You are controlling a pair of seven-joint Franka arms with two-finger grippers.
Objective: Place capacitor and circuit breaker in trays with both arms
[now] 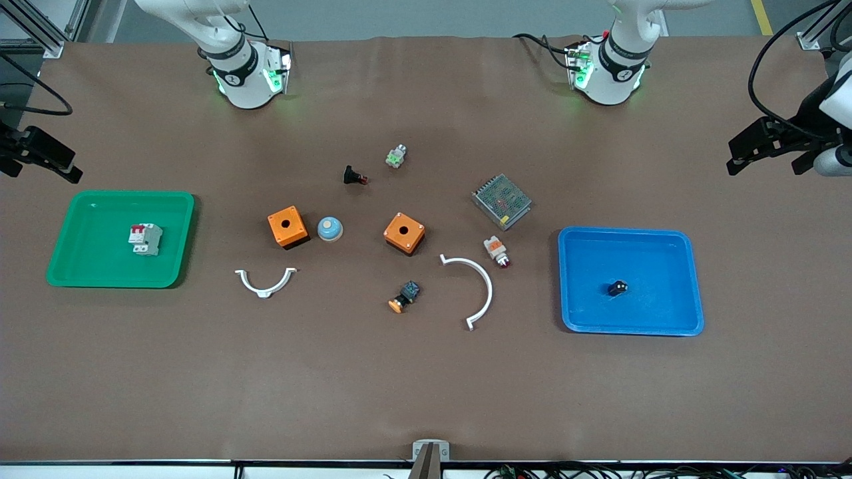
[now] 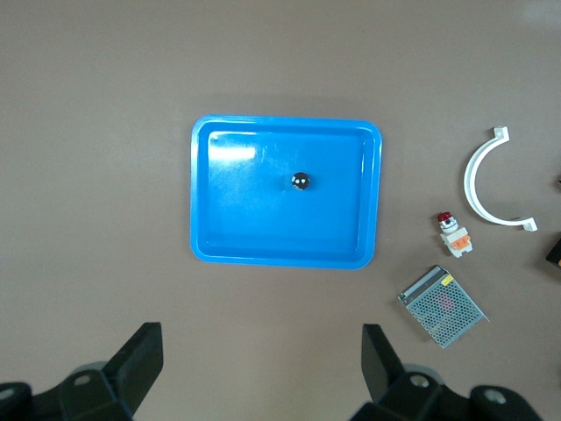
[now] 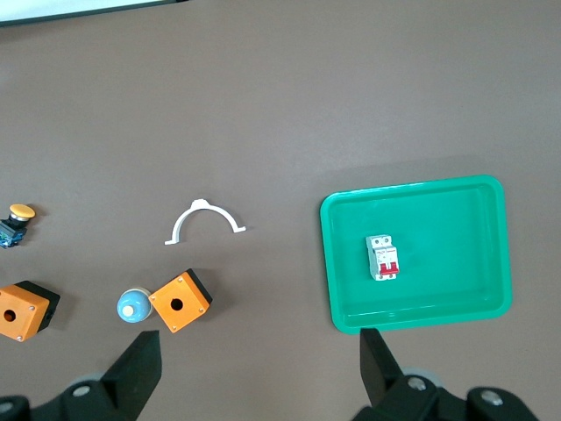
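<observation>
Capacitor [image 1: 618, 288] lies loose inside the blue tray [image 1: 685, 279], toward the left arm's end of the table; the left wrist view shows the same small dark cylinder [image 2: 301, 181] near the middle of that tray's floor [image 2: 237, 210], touching no wall. Circuit breaker [image 1: 145, 239], light grey with its red end visible, lies flat in the green tray [image 1: 86, 266] toward the right arm's end, and the right wrist view confirms it [image 3: 382, 257] resting on the tray floor [image 3: 456, 228], clear of the rim.

Left gripper [image 2: 259, 373] hangs high above bare table beside the blue tray, its fingers spread wide and holding nothing. Right gripper [image 3: 260, 373] is likewise high over bare table beside the green tray, fingers parted and empty. In the front view both arms appear only at their bases along the top edge and at the frame's sides, well apart from every part.

Assessment: both placements appear complete, one part per tray, neither part held. Nothing of the task seems outstanding beyond the arms settling at rest.

Unrelated items sit between the trays and appear undisturbed: two orange boxes [image 1: 287, 226], a blue-topped button [image 1: 329, 229], two white curved brackets [image 1: 476, 286], a mesh-covered power unit [image 1: 502, 201] and a white-orange lamp part [image 1: 496, 250].
</observation>
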